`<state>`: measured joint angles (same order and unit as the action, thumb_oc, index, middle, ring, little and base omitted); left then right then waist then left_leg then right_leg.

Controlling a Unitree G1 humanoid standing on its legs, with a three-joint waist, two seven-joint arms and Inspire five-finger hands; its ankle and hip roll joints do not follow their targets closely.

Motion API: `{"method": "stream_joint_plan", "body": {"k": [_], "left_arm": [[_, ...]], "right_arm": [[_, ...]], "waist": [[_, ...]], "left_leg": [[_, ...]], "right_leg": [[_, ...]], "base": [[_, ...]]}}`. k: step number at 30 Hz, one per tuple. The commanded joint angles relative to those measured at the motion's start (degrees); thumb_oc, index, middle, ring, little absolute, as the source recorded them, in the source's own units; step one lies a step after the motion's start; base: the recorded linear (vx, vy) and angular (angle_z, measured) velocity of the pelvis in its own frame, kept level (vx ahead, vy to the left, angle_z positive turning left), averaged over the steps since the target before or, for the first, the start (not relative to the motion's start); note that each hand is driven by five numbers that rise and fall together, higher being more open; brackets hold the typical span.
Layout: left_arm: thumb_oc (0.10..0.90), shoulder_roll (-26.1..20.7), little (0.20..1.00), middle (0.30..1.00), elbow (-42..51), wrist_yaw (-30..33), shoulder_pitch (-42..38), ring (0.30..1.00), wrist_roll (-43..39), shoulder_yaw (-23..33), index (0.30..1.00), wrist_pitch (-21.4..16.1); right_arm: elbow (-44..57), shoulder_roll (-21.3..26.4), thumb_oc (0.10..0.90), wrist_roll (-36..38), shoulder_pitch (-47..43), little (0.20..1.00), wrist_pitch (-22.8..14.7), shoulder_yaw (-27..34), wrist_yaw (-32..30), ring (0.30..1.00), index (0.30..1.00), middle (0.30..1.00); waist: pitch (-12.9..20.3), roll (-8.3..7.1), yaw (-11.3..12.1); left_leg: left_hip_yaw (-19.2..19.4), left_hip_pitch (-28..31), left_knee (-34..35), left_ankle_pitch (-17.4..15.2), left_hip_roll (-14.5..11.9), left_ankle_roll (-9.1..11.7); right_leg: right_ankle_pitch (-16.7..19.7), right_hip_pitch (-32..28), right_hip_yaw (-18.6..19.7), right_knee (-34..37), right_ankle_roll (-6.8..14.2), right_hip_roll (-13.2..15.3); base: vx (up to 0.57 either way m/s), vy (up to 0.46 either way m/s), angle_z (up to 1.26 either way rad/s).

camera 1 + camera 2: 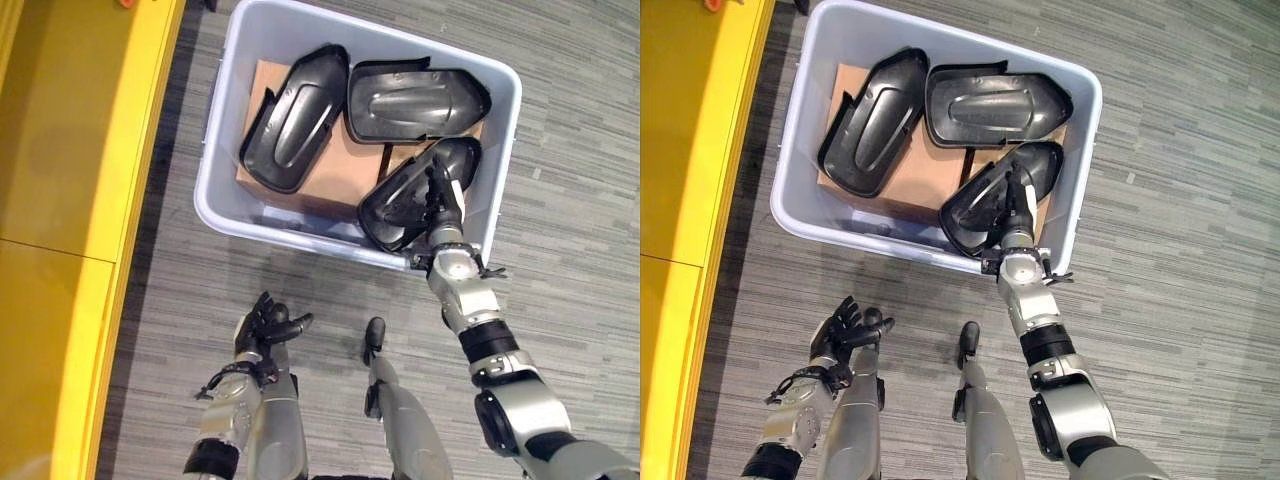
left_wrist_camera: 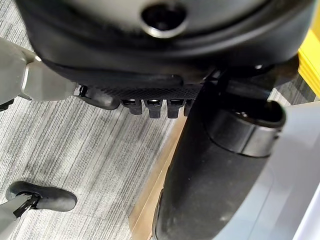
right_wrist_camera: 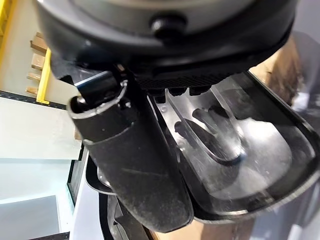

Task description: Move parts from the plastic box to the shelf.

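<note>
**Down in the box, the right hand is over a black part**

Down on the grey striped floor (image 1: 570, 200) sits a pale plastic box (image 1: 215, 170). Its near rim runs slanted in front of the robot, and its left wall is close to the long yellow shelf (image 1: 60, 200), with just a thin strip of floor between them. To the right of the box the floor has lots of open room.

Three black parts lie inside the box on brown cardboard (image 1: 345, 160). One part (image 1: 295, 115) leans along the left side. One part (image 1: 415, 100) lies flat near the far right corner. The third part (image 1: 400, 200) sits tilted against the near right wall, with its low end close to the near rim.

The right hand (image 1: 445, 200) reaches over the near right corner of the box and is over that third part. In the right wrist view its thumb (image 3: 135, 165) shows in front of the part's edge, but I cannot tell if the fingers are clamped on it.

The left hand (image 1: 262, 325) hangs above the floor, just short of the near rim. It holds nothing, and its fingers (image 1: 845, 318) are apart and a little bent.
</note>
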<state>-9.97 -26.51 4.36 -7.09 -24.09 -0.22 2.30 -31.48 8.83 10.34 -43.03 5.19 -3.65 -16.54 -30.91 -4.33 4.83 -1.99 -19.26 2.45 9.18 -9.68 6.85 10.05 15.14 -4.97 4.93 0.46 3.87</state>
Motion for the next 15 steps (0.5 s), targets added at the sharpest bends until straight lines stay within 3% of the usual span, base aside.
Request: {"method": "stream_joint_plan", "body": {"k": [1, 15], "left_arm": [[0.900, 0.8, 1.000, 1.000, 4.3, 0.1, 1.1, 1.000, 1.0, -0.3, 1.000, -3.1], [0.900, 0.8, 1.000, 1.000, 3.9, 0.3, 0.9, 1.000, 1.0, -0.9, 1.000, -3.0]], "right_arm": [[4.9, 1.4, 0.900, 2.3, -4.8, 1.000, -4.8, 3.6, 0.1, 1.000, 1.000, 1.000], [4.5, -3.3, 0.900, 5.0, -2.3, 1.000, -4.8, 3.4, 2.0, 1.000, 1.000, 1.000]], "waist": [[1.1, 2.67, -1.1], [1.1, 2.73, -1.2]], "left_leg": [[0.7, 6.1, 2.1, -4.1, -0.4, -3.5], [0.5, 4.8, 1.7, -4.0, -0.2, -3.3]], "right_leg": [[-3.9, -3.3, 0.5, 0.1, -0.4, 7.2], [-3.5, -2.1, 0.6, 0.1, -0.4, 7.3]], "base": [[0.00, 0.000, 0.00], [0.00, 0.000, 0.00]]}}
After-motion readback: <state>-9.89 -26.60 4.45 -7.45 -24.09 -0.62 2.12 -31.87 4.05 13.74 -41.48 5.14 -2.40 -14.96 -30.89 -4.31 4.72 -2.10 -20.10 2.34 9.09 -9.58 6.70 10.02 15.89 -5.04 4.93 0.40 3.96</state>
